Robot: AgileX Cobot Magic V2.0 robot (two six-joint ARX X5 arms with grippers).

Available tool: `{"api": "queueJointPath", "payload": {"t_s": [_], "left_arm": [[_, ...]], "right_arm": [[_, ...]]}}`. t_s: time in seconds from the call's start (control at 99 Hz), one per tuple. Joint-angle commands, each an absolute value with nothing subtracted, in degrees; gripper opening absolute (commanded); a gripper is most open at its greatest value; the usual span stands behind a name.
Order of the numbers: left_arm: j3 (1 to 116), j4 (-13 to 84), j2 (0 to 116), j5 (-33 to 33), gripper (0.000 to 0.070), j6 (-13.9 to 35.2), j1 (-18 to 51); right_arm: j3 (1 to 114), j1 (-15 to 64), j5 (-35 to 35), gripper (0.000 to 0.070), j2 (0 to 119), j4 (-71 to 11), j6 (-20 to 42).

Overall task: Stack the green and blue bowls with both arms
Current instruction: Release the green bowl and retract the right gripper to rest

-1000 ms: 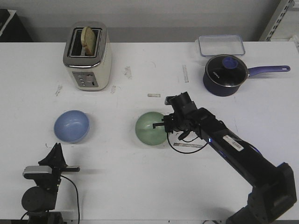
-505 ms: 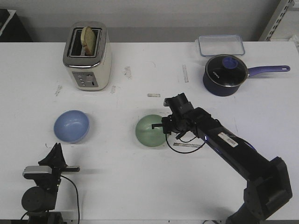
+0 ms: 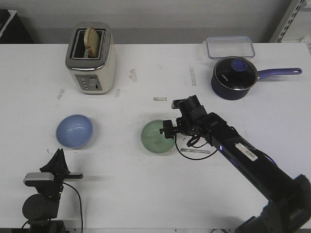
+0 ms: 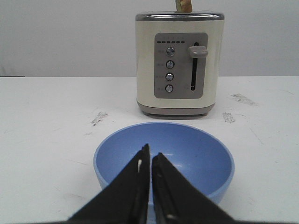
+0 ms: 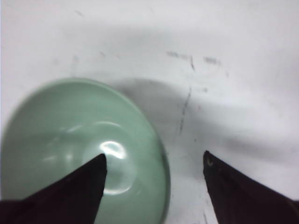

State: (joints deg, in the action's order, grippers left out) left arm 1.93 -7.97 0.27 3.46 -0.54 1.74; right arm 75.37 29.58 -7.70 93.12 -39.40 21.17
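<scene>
The pale green bowl [image 3: 156, 136] sits upright on the white table near its middle. My right gripper [image 3: 167, 131] is open at the bowl's right rim; in the right wrist view one finger [image 5: 79, 186] is over the green bowl [image 5: 70, 149] inside and the other is outside the rim. The light blue bowl [image 3: 74, 131] sits to the left. My left gripper [image 3: 59, 156] is shut and empty just in front of it; in the left wrist view the closed fingertips [image 4: 145, 154] point at the blue bowl [image 4: 187, 158].
A cream toaster [image 3: 91, 58] with toast stands at the back left. A dark blue saucepan [image 3: 235, 77] with glass lid and a clear container [image 3: 230, 47] are at the back right. My right arm's own black cable [image 3: 190, 148] hangs beside the green bowl.
My right gripper has opened over the green bowl's right rim. The bowls and the left arm have not moved.
</scene>
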Motion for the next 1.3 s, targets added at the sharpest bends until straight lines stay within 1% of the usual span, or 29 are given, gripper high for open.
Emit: {"api": "queueJointPath", "payload": {"t_s": [0.0, 0.071, 0.121, 0.162, 0.182, 0.192, 0.202, 0.232, 0.242, 0.283, 0.333, 0.343, 0.424, 0.586, 0.667, 0.768, 0.98, 1.141, 1.293], "left_arm": [[0.71, -8.71, 0.19, 3.42, 0.0003, -0.86, 1.78], [0.71, -8.69, 0.19, 3.42, 0.0003, -0.84, 1.78], [0.71, -8.71, 0.19, 3.42, 0.0002, -0.84, 1.78], [0.71, -8.71, 0.19, 3.42, 0.0003, -0.86, 1.78], [0.71, -8.69, 0.19, 3.42, 0.0003, -0.84, 1.78], [0.71, -8.69, 0.19, 3.42, 0.0003, -0.86, 1.78], [0.71, -8.69, 0.19, 3.42, 0.0003, -0.84, 1.78], [0.71, -8.71, 0.19, 3.42, 0.0003, -0.86, 1.78], [0.71, -8.71, 0.19, 3.42, 0.0003, -0.86, 1.78], [0.71, -8.71, 0.19, 3.42, 0.0002, -0.86, 1.78], [0.71, -8.69, 0.19, 3.42, 0.0002, -0.86, 1.78], [0.71, -8.73, 0.19, 3.42, 0.0003, -0.86, 1.78], [0.71, -8.67, 0.19, 3.42, 0.0003, -0.84, 1.78], [0.71, -8.71, 0.19, 3.42, 0.0003, -0.84, 1.78], [0.71, -8.71, 0.19, 3.42, 0.0002, -0.84, 1.78], [0.71, -8.71, 0.19, 3.42, 0.0003, -0.84, 1.78], [0.71, -8.71, 0.19, 3.42, 0.0003, -0.84, 1.78], [0.71, -8.71, 0.19, 3.42, 0.0003, -0.86, 1.78], [0.71, -8.71, 0.19, 3.42, 0.0002, -0.86, 1.78]], "right_arm": [[75.9, 29.8, -6.04, 0.0455, 90.94, -38.11, 14.79], [74.65, 29.43, -3.73, 0.0451, 88.29, -35.94, 11.14], [73.1, 28.99, -1.48, 0.0421, 86.19, -33.65, 9.06], [71.72, 28.6, 0.45, 0.0358, 84.66, -31.75, 8.01], [70.74, 28.27, 1.67, 0.0311, 83.55, -30.5, 7.27], [70.52, 28.21, 1.87, 0.0301, 83.31, -30.2, 7.16], [69.89, 27.99, 2.55, 0.0272, 82.65, -29.36, 6.76], [68.88, 27.64, 3.44, 0.0228, 81.71, -28.18, 6.11], [68.29, 27.44, 3.88, 0.0202, 81.21, -27.42, 5.74], [66.92, 26.87, 4.93, 0.0157, 79.96, -25.89, 4.95], [64.79, 25.8, 5.91, 0.0116, 77.87, -23.9, 3.77], [57.98, 21.21, 6.09, 0.0004, 72.03, -18.17, 2.02], [53.56, 18.63, 6.04, 0.0004, 68.66, -14.06, 2.07], [42.59, 13.89, 6.07, 0.0004, 60.45, -3.11, 2.37], [37.01, 11.88, 6.09, 0.0004, 55.68, 1.43, 3.99], [31.24, 9.93, 6.09, 0.0004, 49.93, 4.62, 5.89], [22.26, 7.09, 6.04, 0.0004, 37.98, 4.67, 6.31], [16.69, 6.76, 6.04, 0.0005, 28.16, 4.49, 6.17], [15.88, 6.79, 6.0, 0.0005, 20.47, 0.05, 6.17]]}}
